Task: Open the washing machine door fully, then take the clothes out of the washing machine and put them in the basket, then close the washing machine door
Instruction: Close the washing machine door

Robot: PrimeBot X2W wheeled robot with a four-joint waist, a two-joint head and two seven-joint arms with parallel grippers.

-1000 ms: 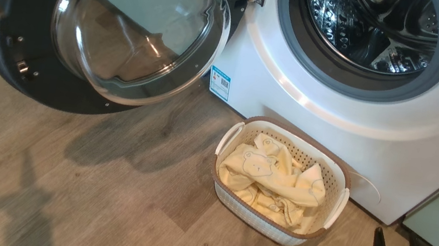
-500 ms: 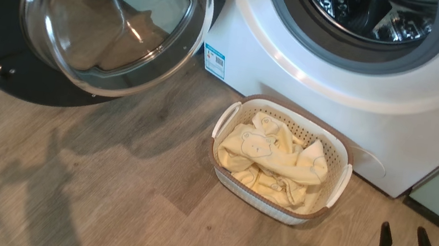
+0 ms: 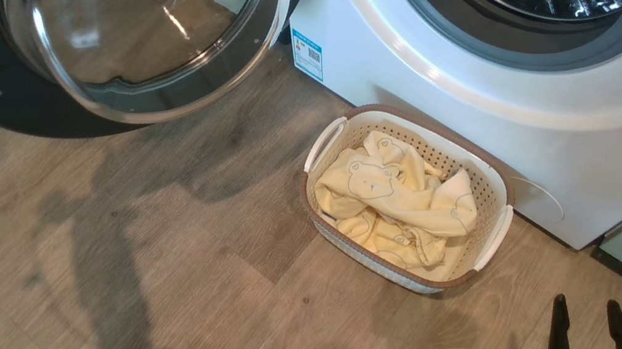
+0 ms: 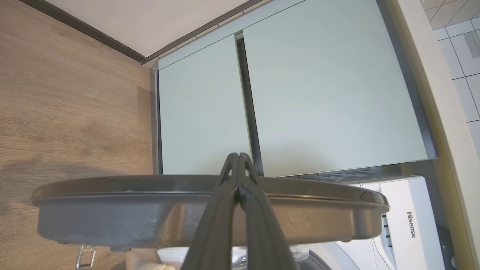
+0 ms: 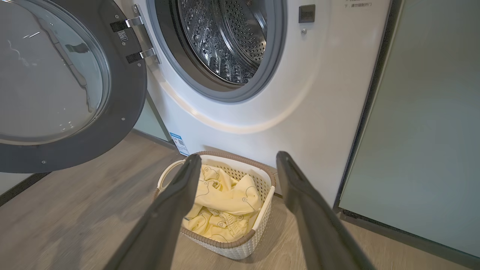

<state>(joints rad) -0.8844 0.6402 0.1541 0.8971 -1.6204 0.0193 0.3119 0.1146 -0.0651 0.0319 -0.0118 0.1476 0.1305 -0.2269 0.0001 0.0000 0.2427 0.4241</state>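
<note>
The right gripper [image 3: 586, 301] sits at 5 o'clock in the head view, its two dark fingers spread apart with nothing between them, tips pointing toward 12 above the wooden floor [image 3: 145, 273]. In the right wrist view the same gripper [image 5: 239, 155] stands wide, and the basket [image 5: 232, 253] shows in the gap between its fingers. In the left wrist view the left gripper [image 4: 239, 155] has its fingers pressed together along their length with nothing clamped between them. They cross in front of the grey edge of the washing machine door [image 4: 112, 213], tips pointing toward 12 at the pale green cabinet panels [image 4: 322, 86]; whether they touch the door I cannot tell. From the right gripper in the head view, the basket [image 3: 475, 163] lies at about 10 o'clock, apart from it, standing on the floor just in front of the washing machine [image 3: 451, 115]. The clothes [image 3: 394, 203], pale yellow with outlined bear faces, lie heaped inside the basket. The washing machine door [image 3: 122, 26] hangs swung open at 10 o'clock in that view, its glass bowl bulging toward the camera. The small blue label [image 3: 307, 55] sits low on the machine's front at 11 o'clock from the basket. In the right wrist view the steel drum [image 5: 225, 37] is open to sight at 12, with no garment visible in the part shown.
</note>
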